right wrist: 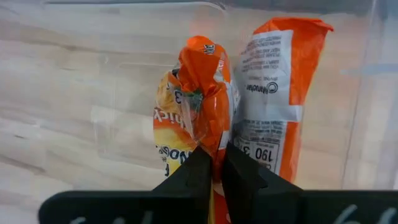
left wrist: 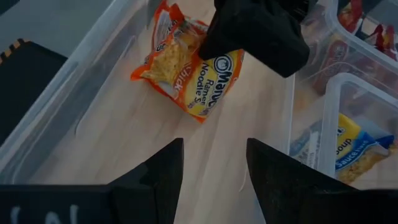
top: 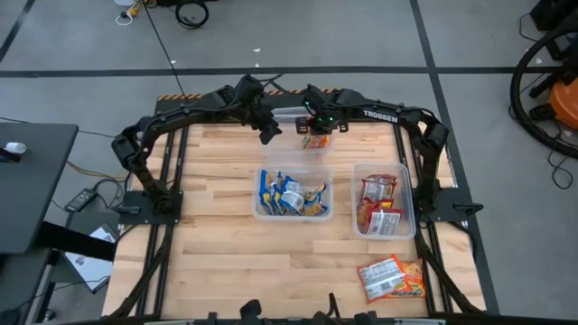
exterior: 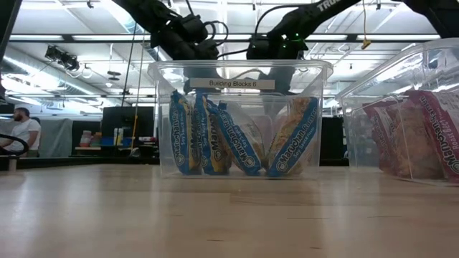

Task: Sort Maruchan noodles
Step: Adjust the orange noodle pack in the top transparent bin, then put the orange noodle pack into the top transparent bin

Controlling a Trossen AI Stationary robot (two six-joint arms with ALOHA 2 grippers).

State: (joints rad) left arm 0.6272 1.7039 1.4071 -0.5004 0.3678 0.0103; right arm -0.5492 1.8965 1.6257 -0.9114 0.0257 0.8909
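Observation:
My right gripper [top: 318,126] is over the clear far tub [top: 316,144] and shut on an orange-yellow noodle packet [right wrist: 202,99]. A second orange packet [right wrist: 280,93] stands beside it in that tub. In the left wrist view the right gripper [left wrist: 261,31] covers part of the orange packet [left wrist: 186,74]. My left gripper [top: 269,135] hovers open just left of that tub, holding nothing. Blue-silver packets [exterior: 237,136] stand on edge in the middle tub [top: 293,215]. Red-white packets [top: 379,206] lie in the right tub [top: 408,194]. Two more orange packets [top: 391,278] lie flat on the table. My right gripper pinches the orange packet by its crinkled end [right wrist: 211,140] between the two fingers, coming from above and pointing down. The packet hangs below the fingers inside the far tub, bunched and folded lengthwise. Whether its lower end touches the tub floor, I cannot tell.
The three tubs stand close together on the wooden table's far and middle right. The far tub's clear wall [left wrist: 74,93] lies just beside my left gripper. The table's left half and near middle [top: 217,262] are bare wood. A person sits far off in the room [exterior: 18,129].

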